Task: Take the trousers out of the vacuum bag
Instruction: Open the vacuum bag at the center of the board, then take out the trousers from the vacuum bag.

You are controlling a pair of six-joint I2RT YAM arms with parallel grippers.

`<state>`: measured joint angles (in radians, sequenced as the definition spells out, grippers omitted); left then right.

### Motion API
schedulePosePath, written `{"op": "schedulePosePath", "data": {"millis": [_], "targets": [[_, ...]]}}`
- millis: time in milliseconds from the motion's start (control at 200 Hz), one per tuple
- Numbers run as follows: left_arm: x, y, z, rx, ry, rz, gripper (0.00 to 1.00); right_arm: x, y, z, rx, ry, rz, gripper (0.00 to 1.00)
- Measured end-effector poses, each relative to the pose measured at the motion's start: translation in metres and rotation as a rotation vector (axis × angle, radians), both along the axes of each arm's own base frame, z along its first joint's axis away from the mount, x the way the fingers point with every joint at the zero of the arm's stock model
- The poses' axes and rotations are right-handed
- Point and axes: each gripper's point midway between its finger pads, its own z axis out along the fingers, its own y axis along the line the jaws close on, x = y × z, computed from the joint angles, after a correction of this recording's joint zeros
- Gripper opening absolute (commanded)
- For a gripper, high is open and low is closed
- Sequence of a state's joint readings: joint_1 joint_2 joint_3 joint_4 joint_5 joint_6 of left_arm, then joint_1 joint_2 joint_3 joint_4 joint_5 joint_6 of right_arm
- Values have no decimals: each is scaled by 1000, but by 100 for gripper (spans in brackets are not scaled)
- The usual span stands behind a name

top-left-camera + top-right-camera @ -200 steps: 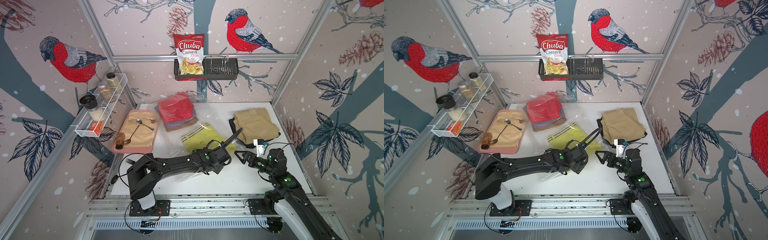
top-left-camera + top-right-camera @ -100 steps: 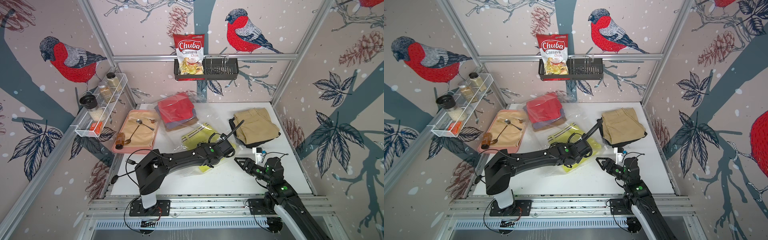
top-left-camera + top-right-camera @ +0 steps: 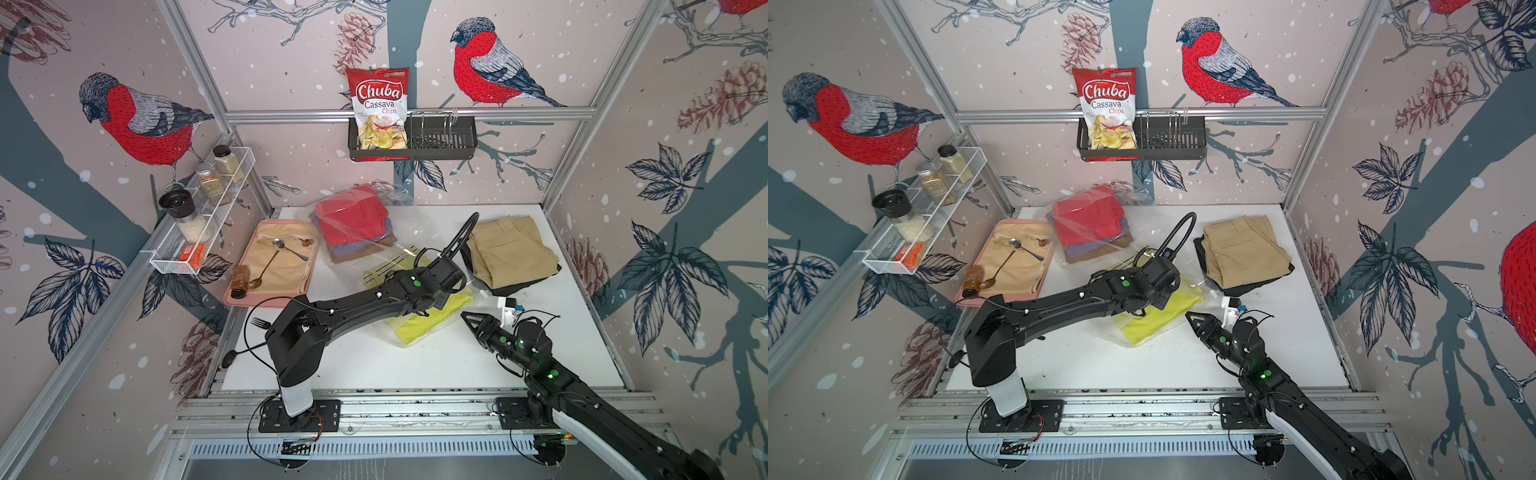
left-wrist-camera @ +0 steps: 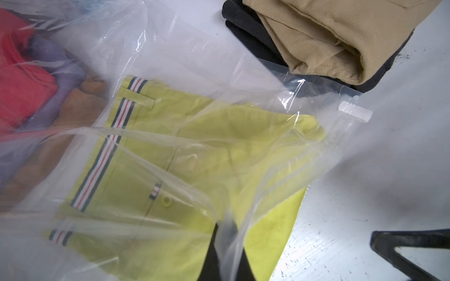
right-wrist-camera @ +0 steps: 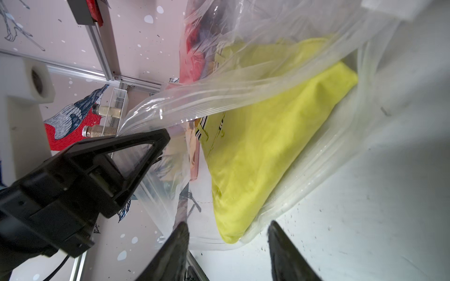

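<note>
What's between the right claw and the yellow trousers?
In the right wrist view, only the clear lower lip of the vacuum bag lies between the right claw and the yellow trousers.

Walls: bullfinch-and-pinecone wallpaper is covering three sides, aluminium rails running across.
Table: white, speckled tabletop is spreading beneath the right gripper.
Basket: black wire basket is hanging well beyond that gripper.
Shelf: white mesh shelf is jutting out far to its left.
</note>
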<state>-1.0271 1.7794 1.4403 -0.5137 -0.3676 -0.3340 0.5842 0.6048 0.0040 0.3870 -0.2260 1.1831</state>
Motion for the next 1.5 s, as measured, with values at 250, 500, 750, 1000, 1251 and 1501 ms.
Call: {"op": "schedulePosePath", "data": {"millis": [250, 500, 750, 1000, 1251, 1501], "targets": [[2, 4, 9, -47, 4, 9, 0, 11, 16, -7, -24, 30, -9, 58], [0, 6, 8, -68, 13, 12, 0, 20, 26, -8, -27, 39, -35, 63], [0, 5, 8, -89, 16, 17, 0, 24, 31, -20, -49, 87, -62, 67], [0, 6, 6, -90, 16, 17, 0, 26, 35, -36, -47, 141, -75, 68], [-1, 6, 6, -101, 15, 16, 0, 28, 52, -45, -54, 156, -39, 67], [-4, 9, 2, -97, 22, 14, 0, 35, 64, -51, -36, 169, -36, 66]]}}
